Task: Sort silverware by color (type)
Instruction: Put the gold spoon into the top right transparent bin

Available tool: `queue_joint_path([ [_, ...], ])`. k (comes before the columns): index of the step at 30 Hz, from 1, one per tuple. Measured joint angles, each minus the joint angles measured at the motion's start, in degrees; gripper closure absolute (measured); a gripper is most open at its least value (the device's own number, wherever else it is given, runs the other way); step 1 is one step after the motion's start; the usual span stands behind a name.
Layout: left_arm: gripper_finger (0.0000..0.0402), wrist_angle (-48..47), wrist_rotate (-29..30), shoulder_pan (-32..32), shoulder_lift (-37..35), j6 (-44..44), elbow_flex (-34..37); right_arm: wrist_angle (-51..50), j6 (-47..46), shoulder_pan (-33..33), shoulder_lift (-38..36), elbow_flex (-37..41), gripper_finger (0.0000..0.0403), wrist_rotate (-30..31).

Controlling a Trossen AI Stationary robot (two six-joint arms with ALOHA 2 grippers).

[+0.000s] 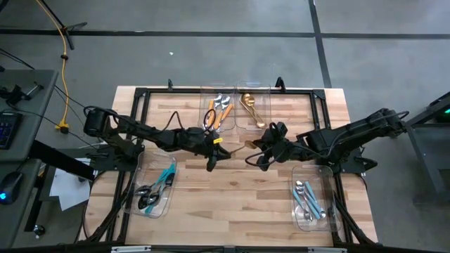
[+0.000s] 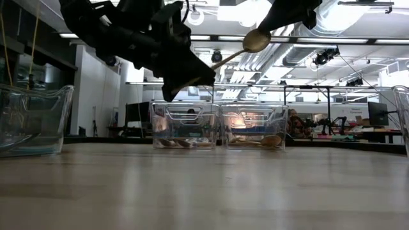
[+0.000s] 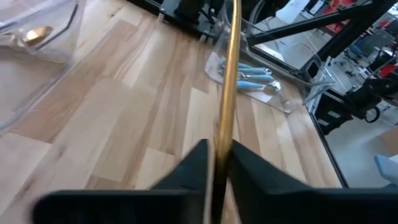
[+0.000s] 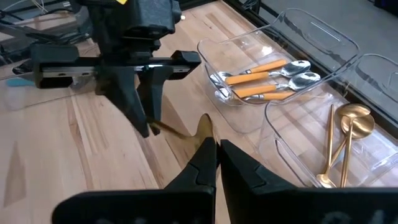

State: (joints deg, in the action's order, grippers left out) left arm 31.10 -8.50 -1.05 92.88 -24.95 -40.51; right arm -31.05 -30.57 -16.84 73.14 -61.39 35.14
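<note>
A gold spoon (image 2: 225,59) hangs slanted in the air above the middle of the table, between both grippers. My left gripper (image 3: 217,152), reaching in from the table's left (image 1: 213,158), is closing on its handle. My right gripper (image 4: 216,148), coming from the right (image 1: 256,149), is shut on the bowl end (image 2: 255,39). Of the other silverware, orange-handled spoons (image 1: 219,111) and gold spoons (image 1: 252,109) lie in two far bins. Dark spoons with blue handles (image 1: 156,188) lie in the near-left bin, light-blue-handled ones (image 1: 309,200) in the near-right bin. My left gripper has the gold spoon's handle (image 3: 224,130) between its two closing fingers, near the handle's free end. The handle runs on ahead out of the fingers toward the other gripper. The spoon is lifted clear of the table. My right gripper pinches the spoon at its bowl end (image 4: 204,129) between its shut fingers, slanting down from the table's right. The bowl end sits higher than the handle (image 2: 211,67), which slopes down to the left gripper. Nothing of the spoon rests on the wood.
Two clear bins (image 1: 236,90) stand side by side at the far middle, one bin (image 1: 140,179) near left, one (image 1: 325,184) near right. Bare wood (image 1: 232,197) lies between the near bins. A black frame (image 1: 140,95) runs round the table's edges.
</note>
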Motion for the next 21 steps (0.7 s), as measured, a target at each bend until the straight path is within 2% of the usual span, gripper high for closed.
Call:
queue_joint_path([
  [1,0.0371,-0.13,-0.1,-0.16,0.0,0.13,0.0,-0.01,0.0,0.02,0.0,0.0,0.0403,0.03],
  [3,0.0388,-0.1,-0.54,-0.31,-0.02,0.42,0.0,-0.31,0.02,0.08,0.0,0.0,0.0403,0.09],
  [15,0.0396,-0.36,-0.43,-0.34,-0.02,0.93,0.0,-0.46,1.6,0.04,-0.25,0.0,0.0397,-0.84],
  [18,0.0396,-0.88,0.92,-0.46,-0.02,1.0,0.01,-1.65,2.12,0.09,-2.11,0.0,0.0372,-1.6],
  [21,0.0396,-0.9,1.22,-0.67,0.04,1.09,0.09,-4.8,2.09,0.22,-4.96,0.0,0.0331,-1.54],
])
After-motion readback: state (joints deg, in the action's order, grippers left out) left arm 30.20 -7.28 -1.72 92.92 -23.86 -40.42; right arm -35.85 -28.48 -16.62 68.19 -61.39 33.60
